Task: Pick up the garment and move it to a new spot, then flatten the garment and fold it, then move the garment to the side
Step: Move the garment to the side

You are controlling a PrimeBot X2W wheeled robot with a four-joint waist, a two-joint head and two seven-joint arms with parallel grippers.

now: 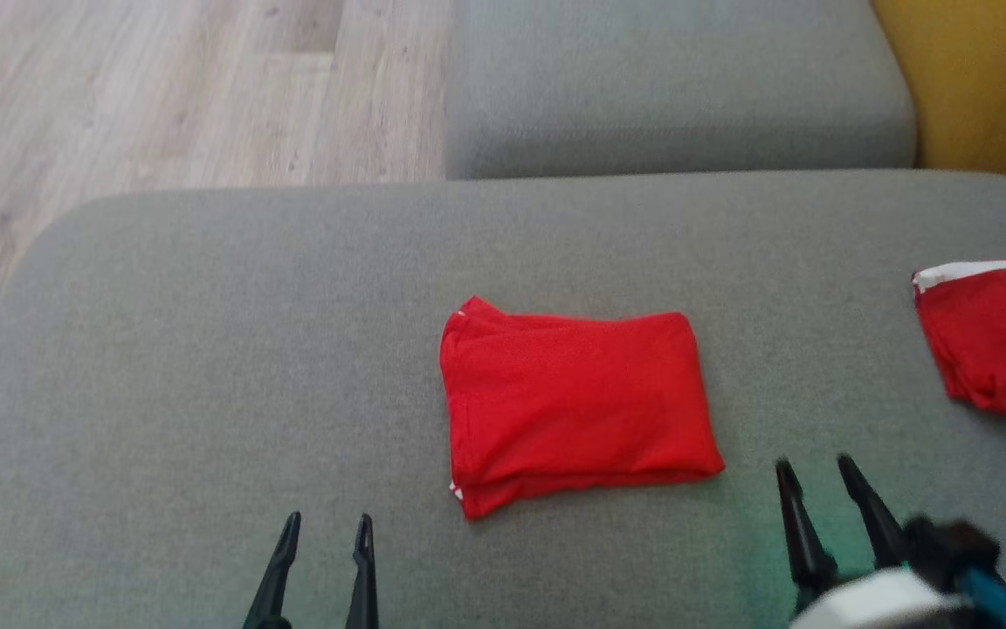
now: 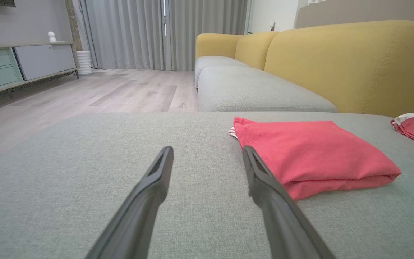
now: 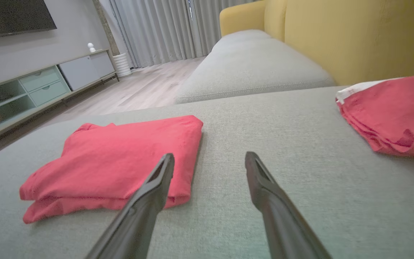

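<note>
**Risks.** The folded red garment [image 1: 573, 406] is judged to be at the last step, the move to the side, and the fold could be lost there. If only the top layer is pinched, the layers beneath would be left lying and the bundle pulled open. The stepped layers at its near left corner, seen in the right wrist view, make this more likely on that side. If the bundle is dragged rather than lifted, the weave of the grey cushion [image 1: 206, 349] is expected to grip the lowest layer and roll the stack. A second red garment [image 1: 996, 336], edged with a white band, lies at the right edge of the cushion, well apart from the first. A move to the right could end on top of it or disturb it.

**Position.** The garment lies flat at the middle of the cushion and is touched by neither pincer. The left pincer [image 1: 329, 517] is spread and empty. It is placed nearer the robot than the garment and to its left, apart from it. The right pincer [image 1: 813, 461] is likewise spread and empty. It is placed near the garment's near right corner without contact, between the two garments.
</note>
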